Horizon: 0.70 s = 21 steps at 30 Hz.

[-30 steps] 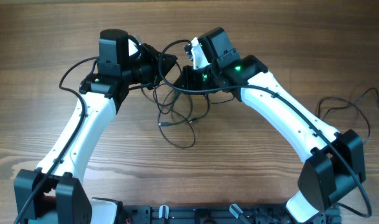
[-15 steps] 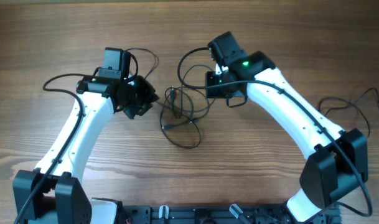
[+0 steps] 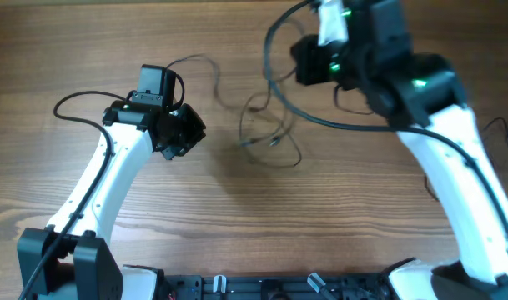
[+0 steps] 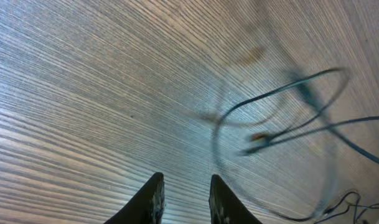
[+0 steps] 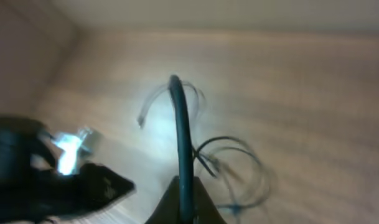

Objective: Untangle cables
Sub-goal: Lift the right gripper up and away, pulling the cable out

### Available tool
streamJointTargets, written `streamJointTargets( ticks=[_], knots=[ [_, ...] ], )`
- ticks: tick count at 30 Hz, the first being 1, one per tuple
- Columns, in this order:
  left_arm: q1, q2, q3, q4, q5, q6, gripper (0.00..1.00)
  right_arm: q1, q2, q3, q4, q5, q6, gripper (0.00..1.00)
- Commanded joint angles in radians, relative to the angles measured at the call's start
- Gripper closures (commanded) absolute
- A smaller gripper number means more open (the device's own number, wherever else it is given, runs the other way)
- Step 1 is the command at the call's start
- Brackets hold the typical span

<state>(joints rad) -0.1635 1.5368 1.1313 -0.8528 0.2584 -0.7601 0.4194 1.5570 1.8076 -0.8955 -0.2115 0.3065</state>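
Tabletop of brown grained wood (image 3: 195, 225) lies bare around the left gripper (image 3: 187, 133) overhead; thin black flexible cables (image 3: 269, 137) show blurred between it and the right gripper (image 3: 306, 65). Left wrist: jaws narrowly parted, empty, cables (image 4: 282, 115) ahead-right, well apart. Right wrist: right gripper (image 5: 183, 202) pinches one strand; loops dangle just right of it, open wood beyond.

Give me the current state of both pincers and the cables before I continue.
left pincer, open, nothing between its fingers.
right pincer, shut on one strand of the cables, arm lifted high toward the overhead camera.
cables, bunched in loose loops, not yet separated, blurred.
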Motion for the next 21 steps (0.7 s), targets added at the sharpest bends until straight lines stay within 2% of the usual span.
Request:
streamJointTargets(
  ticks=[1,2,3,4,6,9,12,17,20,21],
  knots=[
    [-0.01,-0.001,-0.002,0.008,-0.013,0.02,0.74,-0.038,-0.033,0.018,0.032,-0.138,0.037,0.96],
    [-0.021,0.0,-0.002,0.018,-0.013,0.02,0.73,-0.042,-0.033,0.018,0.041,-0.187,0.037,0.96],
    [-0.034,0.001,-0.002,0.027,-0.012,0.021,0.66,-0.042,-0.031,0.018,0.051,-0.226,0.037,0.96],
    [-0.05,0.002,-0.002,0.039,-0.009,0.021,0.51,-0.042,-0.031,0.018,0.064,-0.263,0.037,0.96],
    [-0.082,0.004,-0.002,0.065,-0.006,0.021,0.32,-0.042,-0.029,0.018,0.123,-0.359,0.037,0.96],
    [-0.124,0.011,-0.002,0.109,-0.006,0.02,0.19,-0.042,-0.029,0.018,0.212,-0.433,0.063,0.96],
    [-0.142,0.029,-0.002,0.144,-0.005,0.02,0.16,-0.042,-0.029,0.018,0.272,-0.431,0.09,0.96],
    [-0.143,0.082,-0.002,0.22,0.012,0.02,0.13,-0.042,-0.029,0.018,0.281,-0.434,0.098,0.96],
    [-0.143,0.12,-0.002,0.287,0.098,0.02,0.12,-0.042,-0.029,0.018,0.281,-0.433,0.097,0.96],
    [-0.142,0.138,-0.002,0.319,0.174,0.02,0.12,-0.042,-0.029,0.018,0.277,-0.432,0.097,0.96]
  ],
)
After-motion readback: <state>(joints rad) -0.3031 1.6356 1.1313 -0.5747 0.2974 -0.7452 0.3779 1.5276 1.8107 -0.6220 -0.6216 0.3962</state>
